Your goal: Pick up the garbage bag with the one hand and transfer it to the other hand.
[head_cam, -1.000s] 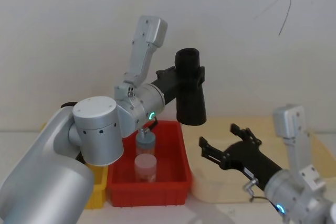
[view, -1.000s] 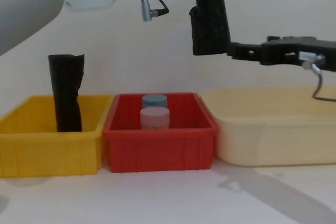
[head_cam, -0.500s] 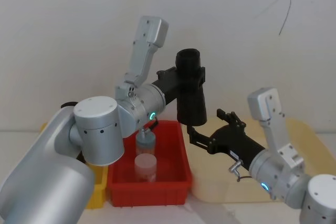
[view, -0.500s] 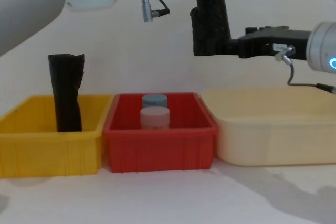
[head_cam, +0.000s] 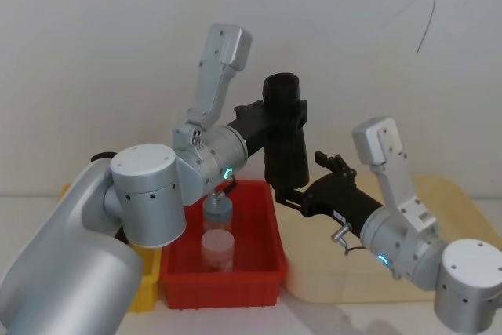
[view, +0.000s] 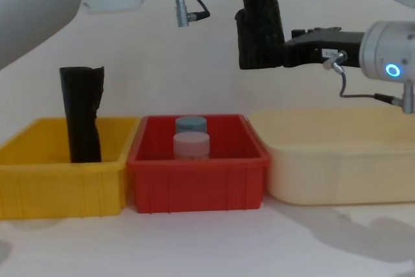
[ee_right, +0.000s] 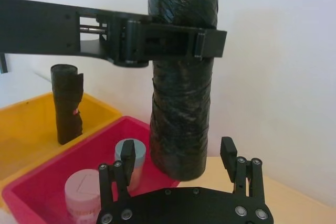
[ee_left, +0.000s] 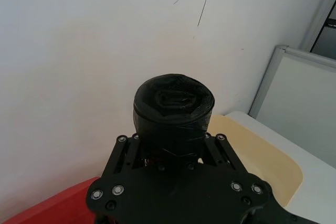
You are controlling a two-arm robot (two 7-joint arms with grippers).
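Observation:
The garbage bag (head_cam: 284,143), a wrinkled black roll, hangs upright in the air above the red bin. My left gripper (head_cam: 284,115), on the arm with the green-teal light, is shut on the bag's upper part. From the left wrist the bag's rounded end (ee_left: 173,100) shows above the gripper body. My right gripper (ee_right: 178,155), on the arm with the blue light, is open. One of its fingertips (ee_right: 128,156) stands on each side of the bag's lower end (ee_right: 181,129), apart from it. From the chest, the right gripper (view: 292,47) reaches in beside the bag (view: 259,24).
A red bin (view: 194,180) below holds a blue-lidded jar (view: 190,124) and a pink-lidded jar (view: 191,144). A yellow bin (view: 39,180) at the left holds a taller black roll (view: 82,118). A cream tray (view: 337,167) lies at the right.
My right gripper has moved left and up until its open fingers straddle the bag's lower end. The left gripper and the bag have stayed still.

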